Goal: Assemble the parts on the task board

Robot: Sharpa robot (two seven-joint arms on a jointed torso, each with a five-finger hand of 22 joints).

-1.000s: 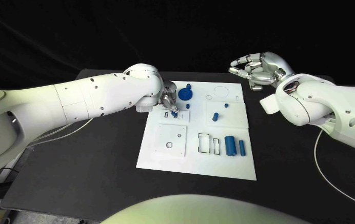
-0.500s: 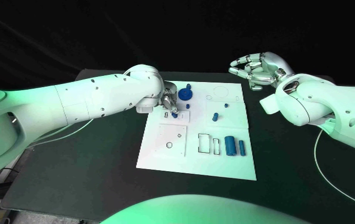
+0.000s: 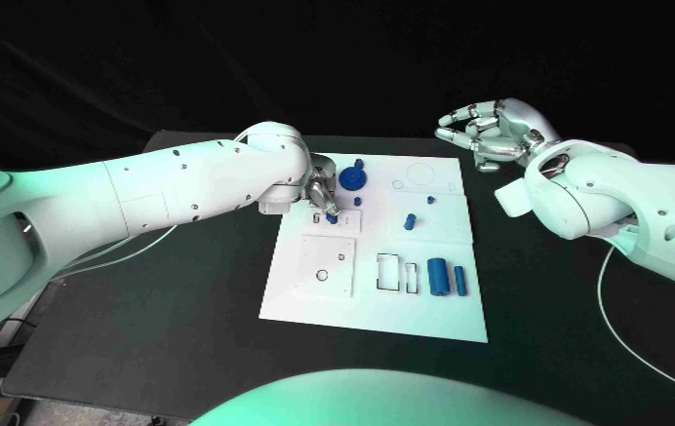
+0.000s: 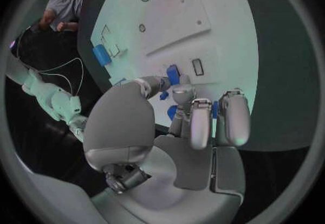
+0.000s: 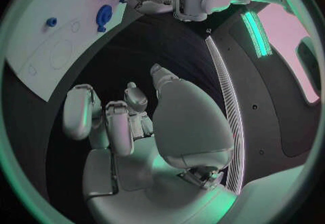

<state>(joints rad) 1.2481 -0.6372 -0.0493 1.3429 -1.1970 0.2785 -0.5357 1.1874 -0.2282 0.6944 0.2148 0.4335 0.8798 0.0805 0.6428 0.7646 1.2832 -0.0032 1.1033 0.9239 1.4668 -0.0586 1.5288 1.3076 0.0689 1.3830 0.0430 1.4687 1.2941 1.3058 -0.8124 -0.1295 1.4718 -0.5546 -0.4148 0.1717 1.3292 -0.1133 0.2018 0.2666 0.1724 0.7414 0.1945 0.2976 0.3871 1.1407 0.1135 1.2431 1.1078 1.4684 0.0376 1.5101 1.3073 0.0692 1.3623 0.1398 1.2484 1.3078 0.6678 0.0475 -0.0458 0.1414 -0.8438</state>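
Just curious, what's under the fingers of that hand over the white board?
A small blue part at the left hand fingertips, on the task board. The fingers hide what lies beneath it.

Arms: two glossy white shells, rounded, with small dark screw holes along the left arm (image 3: pixel 169 187).
Hands: silver metal, segmented fingers, left hand (image 3: pixel 321 192) and right hand (image 3: pixel 486 132).
Cables: thin white leads trailing beside each arm.

Black table (image 3: pixel 169 329) under the board, pale cables (image 3: pixel 120 251) trailing across its left side
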